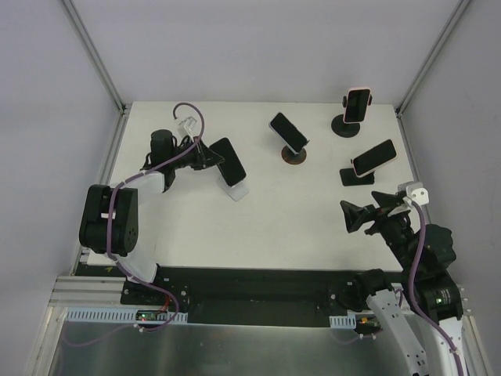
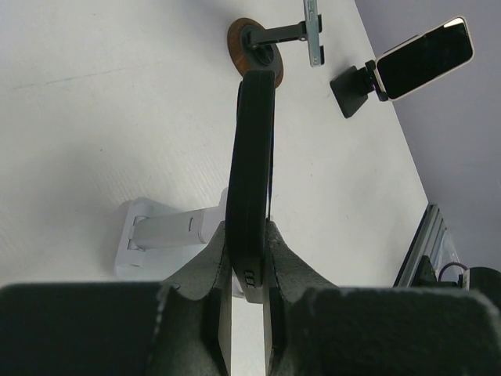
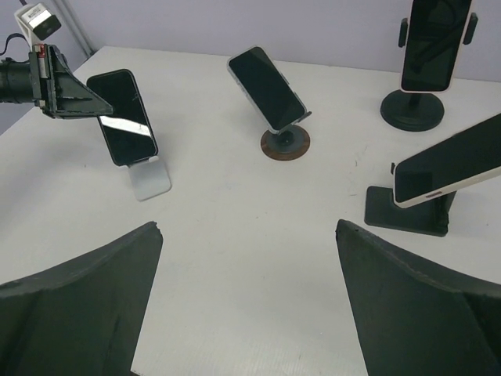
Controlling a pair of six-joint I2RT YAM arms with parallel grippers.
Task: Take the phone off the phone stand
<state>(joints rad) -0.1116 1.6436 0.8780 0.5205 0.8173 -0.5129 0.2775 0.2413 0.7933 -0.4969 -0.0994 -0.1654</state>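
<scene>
Closest to my left wrist camera are the dark fingers point(image 2: 200, 274) of my left end effector point(image 2: 249, 231). They are clenched on the black phone point(image 2: 254, 149), one on each face, so I see the phone edge-on running away from me. Just beneath and beside it lies the white stand point(image 2: 160, 233), on the left part of the table point(image 1: 274, 227). From the top view and from my right wrist, the black phone point(image 1: 228, 160) leans tilted over that stand's upright. I cannot tell whether its lower edge rests in the cradle or has come free. I judge the grasp made and the removal itself as the step in hand. The next move calls for drawing the phone up and away along the lean of the stand, rather than straight sideways. That way the lip does not catch and the light stand is not dragged or tipped. After that I need a bare patch of table to lay the phone on. My right end effector point(image 1: 362, 215) hangs released and wide, holding nothing, high over the near right of the table. It could pin the stand if it starts to lift. Three other phones on stands sit well apart to the right: one on a round brown base point(image 1: 288, 131), a pink-edged one on a black pedestal point(image 1: 357, 106), and one on a black wedge point(image 1: 374, 157).
</scene>
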